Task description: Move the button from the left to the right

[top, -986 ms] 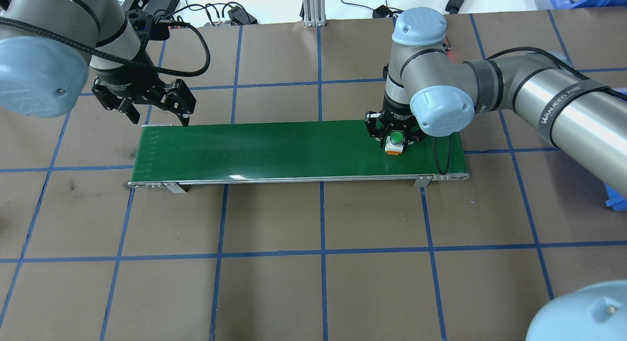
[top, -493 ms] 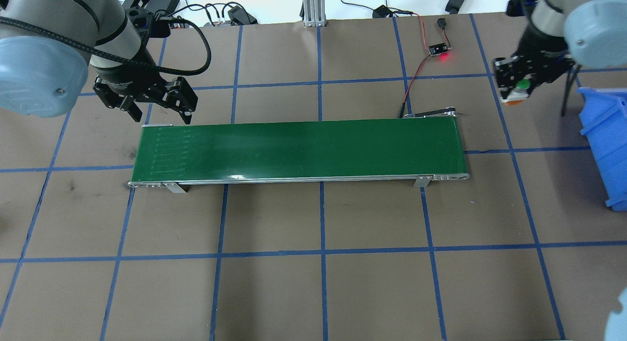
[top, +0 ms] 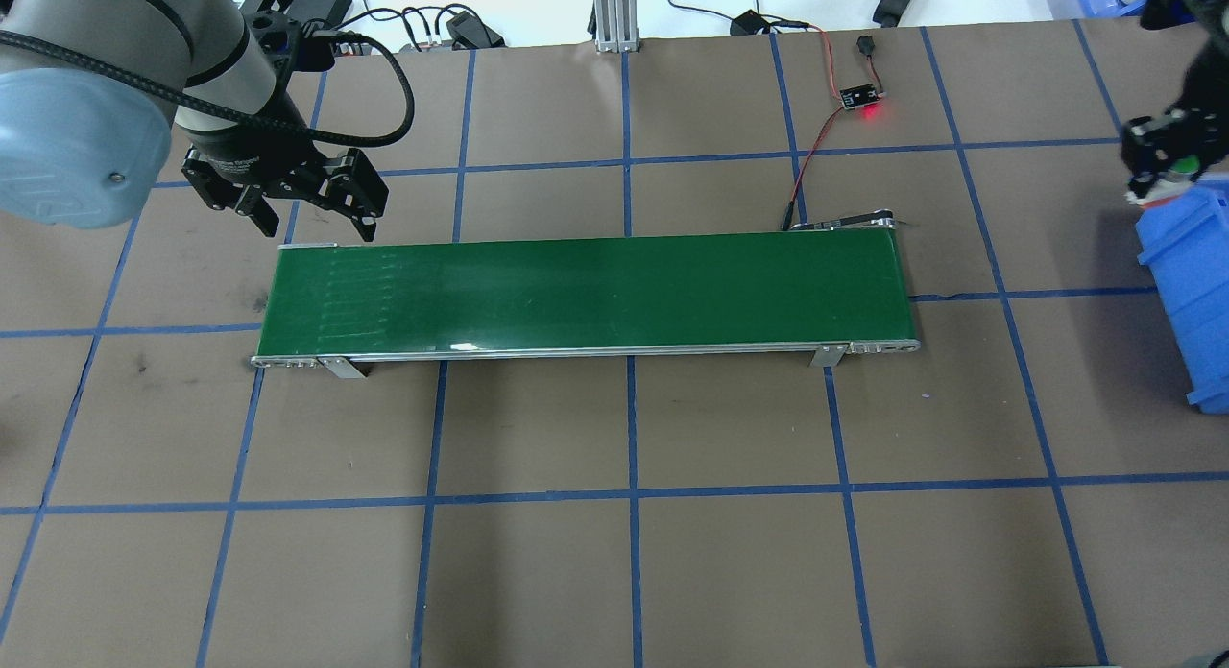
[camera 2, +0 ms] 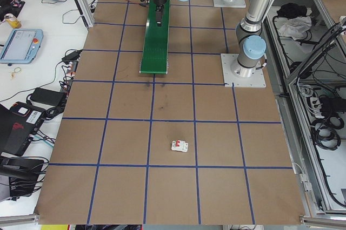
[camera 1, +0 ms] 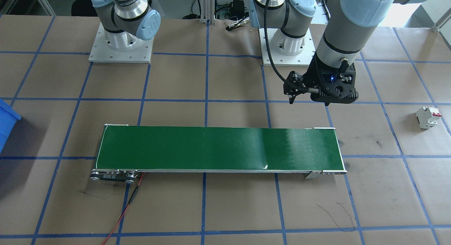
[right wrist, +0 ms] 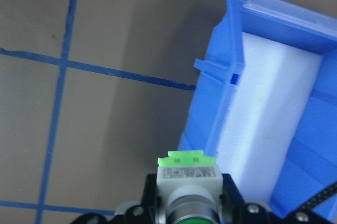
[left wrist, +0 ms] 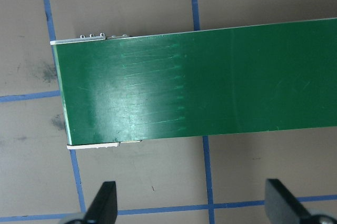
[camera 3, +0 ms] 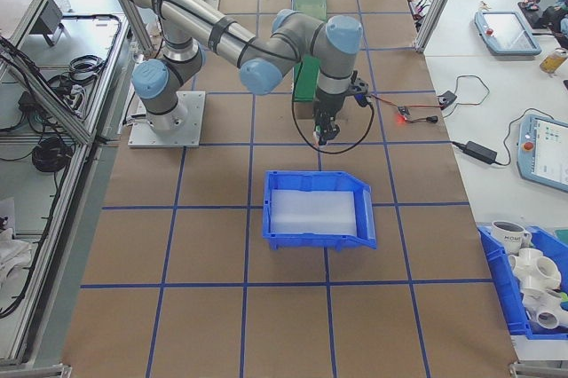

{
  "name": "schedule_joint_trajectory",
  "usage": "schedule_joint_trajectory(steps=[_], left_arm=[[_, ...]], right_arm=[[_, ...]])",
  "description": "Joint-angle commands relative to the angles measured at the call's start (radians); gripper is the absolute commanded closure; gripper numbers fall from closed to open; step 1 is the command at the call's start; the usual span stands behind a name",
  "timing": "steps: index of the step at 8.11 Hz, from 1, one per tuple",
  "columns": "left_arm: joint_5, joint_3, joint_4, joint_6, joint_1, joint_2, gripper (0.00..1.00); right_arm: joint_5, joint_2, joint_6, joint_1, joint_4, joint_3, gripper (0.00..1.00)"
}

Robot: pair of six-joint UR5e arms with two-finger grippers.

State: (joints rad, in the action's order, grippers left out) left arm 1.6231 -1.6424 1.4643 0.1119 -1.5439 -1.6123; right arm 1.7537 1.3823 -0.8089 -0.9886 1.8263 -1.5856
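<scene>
The button, a green cap on a white body with lime trim, sits between the fingers of my right gripper, which is shut on it. In the overhead view that gripper hangs at the far right with the button just at the upper corner of the blue bin. In the right wrist view the bin's near wall lies just right of the button. My left gripper stands open and empty above the back left end of the green conveyor. Its fingertips are spread wide.
A white circuit breaker with a red lever lies on the brown mat off the conveyor's left end. A red wire and a small board with a red light lie behind the conveyor's right end. A second blue bin of white fittings stands beyond.
My right gripper lifted the button off the conveyor's right end and carried it rightward to the blue bin's edge. The left gripper has barely moved.
</scene>
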Motion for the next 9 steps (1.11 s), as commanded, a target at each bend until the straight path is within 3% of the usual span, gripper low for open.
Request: schedule_joint_trajectory(steps=[1, 2, 3, 7, 8, 9], left_arm=[[0.008, 0.003, -0.001, 0.0, -0.01, 0.006, 0.0], [0.006, 0.003, 0.001, 0.002, -0.01, -0.004, 0.0], [0.006, 0.004, 0.001, 0.002, -0.008, -0.006, 0.0], [0.024, 0.001, 0.013, 0.002, 0.001, -0.005, 0.0], [0.026, -0.008, 0.008, 0.003, -0.001, 0.002, 0.0], [0.017, -0.008, 0.01, 0.002, -0.001, 0.003, 0.0]], right_arm=[[-0.011, -0.125, -0.367, 0.187, 0.201, -0.002, 1.0], [-0.043, -0.176, -0.442, 0.22, 0.261, -0.002, 1.0], [-0.101, -0.219, -0.469, 0.241, 0.269, -0.004, 1.0], [-0.105, -0.315, -0.499, 0.242, 0.294, -0.034, 1.0], [-0.106, -0.313, -0.518, 0.242, 0.294, -0.034, 0.79], [-0.108, -0.309, -0.533, 0.242, 0.292, -0.034, 0.08]])
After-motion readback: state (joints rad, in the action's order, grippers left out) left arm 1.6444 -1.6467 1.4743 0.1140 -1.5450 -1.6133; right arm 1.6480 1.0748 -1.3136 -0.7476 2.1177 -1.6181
